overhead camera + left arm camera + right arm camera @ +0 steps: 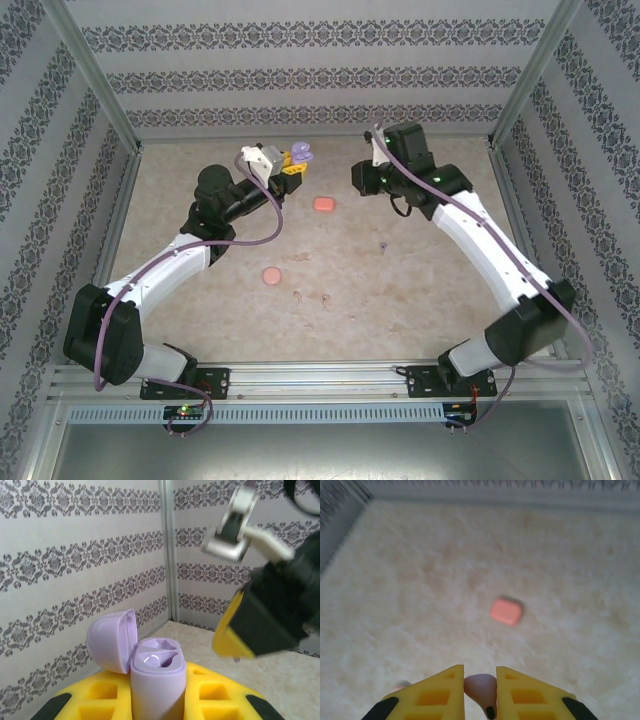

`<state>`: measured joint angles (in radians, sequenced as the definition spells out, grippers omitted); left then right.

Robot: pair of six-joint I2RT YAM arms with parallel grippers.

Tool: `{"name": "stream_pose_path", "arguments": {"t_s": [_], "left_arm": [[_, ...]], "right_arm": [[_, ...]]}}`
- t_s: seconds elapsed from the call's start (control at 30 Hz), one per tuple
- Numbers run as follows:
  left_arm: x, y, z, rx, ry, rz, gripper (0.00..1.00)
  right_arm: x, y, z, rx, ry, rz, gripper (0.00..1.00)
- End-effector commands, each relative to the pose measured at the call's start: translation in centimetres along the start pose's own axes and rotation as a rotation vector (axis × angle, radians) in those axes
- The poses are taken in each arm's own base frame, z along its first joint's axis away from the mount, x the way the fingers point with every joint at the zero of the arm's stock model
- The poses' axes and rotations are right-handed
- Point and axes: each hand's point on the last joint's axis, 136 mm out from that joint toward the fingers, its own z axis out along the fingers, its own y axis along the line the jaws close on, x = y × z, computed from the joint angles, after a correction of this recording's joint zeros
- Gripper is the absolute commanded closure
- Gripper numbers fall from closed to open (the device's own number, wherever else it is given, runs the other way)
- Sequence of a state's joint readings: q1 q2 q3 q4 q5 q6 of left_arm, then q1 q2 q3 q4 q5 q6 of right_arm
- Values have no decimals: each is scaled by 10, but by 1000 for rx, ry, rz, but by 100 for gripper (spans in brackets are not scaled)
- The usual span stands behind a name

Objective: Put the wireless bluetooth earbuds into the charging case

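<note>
Fingers [102, 697] of the left gripper [291, 162] are clamped on the lower body of a purple charging case [158, 680], which stands upright between them, raised off the table [420, 290] near the far wall. Its lid [112, 640] is hinged open and leans to the left in the left wrist view, baring two moulded wells; whether either well already holds something I cannot tell. The right gripper [480, 677] is pinched on a pale pink earbud [482, 690], whose rounded head is wedged between the yellow pads [442, 690], with a dark tip at its lower end. In the top view the two grippers face each other across a small gap above the far middle of the table. The left wrist view shows a blurred yellow and black finger of the right gripper just beside the open case, up and to its right, not touching it. On the table lies a closed coral-red case [323, 204], apart from both grippers, and nearer the arm bases a round pink case [271, 274]. Just in front of that lie two tiny stemmed earbuds [297, 295], side by side but apart, their colour too faint to name. A purple earbud [383, 246] lies alone toward the right of centre
</note>
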<state>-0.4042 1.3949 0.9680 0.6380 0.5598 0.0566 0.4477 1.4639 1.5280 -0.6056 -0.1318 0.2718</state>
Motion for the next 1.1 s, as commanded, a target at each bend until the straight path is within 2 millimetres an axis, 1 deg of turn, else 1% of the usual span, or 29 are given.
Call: {"name": "stream_pose_path", "arguments": {"t_s": [0.0,0.03,0.1,0.2,0.3,0.4,0.57,0.73,1.07], "left_arm": [[-30,-22,-2,79,-113,88,100],[-31,-24,-1,84,-115,96,100],[-30,-29,0,95,-113,114,100],[-30,-36,5,113,-104,139,100],[-30,-42,11,123,-105,153,100],[-34,-48,16,125,-118,156,100],[-41,-55,22,131,-145,138,100],[-49,-55,23,126,-179,109,100],[-52,-62,25,152,-184,109,100]], "right_arm": [[-45,28,-44,-88,-195,-7,80],[-51,34,-56,-103,-241,-16,80],[-61,44,-73,-135,-307,-33,79],[-69,59,-92,-190,-386,-64,79],[-72,75,-106,-247,-447,-90,78],[-72,88,-113,-304,-481,-97,78],[-69,102,-115,-369,-513,-100,78],[-64,109,-108,-422,-521,-86,78],[-57,117,-98,-483,-501,-62,78]]}}
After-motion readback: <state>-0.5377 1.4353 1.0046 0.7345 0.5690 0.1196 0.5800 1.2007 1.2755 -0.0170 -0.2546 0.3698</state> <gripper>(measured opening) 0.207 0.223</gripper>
